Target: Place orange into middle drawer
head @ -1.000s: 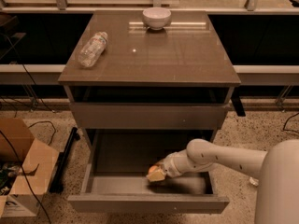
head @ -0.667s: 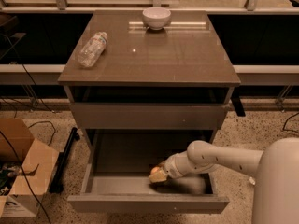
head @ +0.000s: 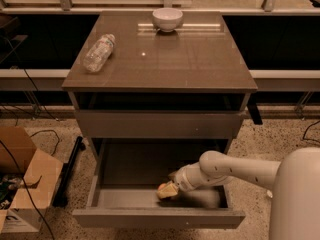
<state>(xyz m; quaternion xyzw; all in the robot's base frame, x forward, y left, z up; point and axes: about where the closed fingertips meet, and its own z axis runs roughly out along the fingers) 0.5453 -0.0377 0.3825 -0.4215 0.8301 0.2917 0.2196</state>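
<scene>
The middle drawer is pulled out wide below the cabinet, and its grey-brown tray lies open. My white arm reaches in from the right. My gripper is low inside the drawer, near the front middle. It is open at the small orange, which sits at its tip just above or on the drawer floor; I cannot tell whether it touches.
The upper drawer front is closed. On the cabinet top a white bowl stands at the back and a clear plastic bottle lies at the left. A cardboard box and cables are on the floor at the left.
My gripper has opened at the orange. Nothing else has moved.
</scene>
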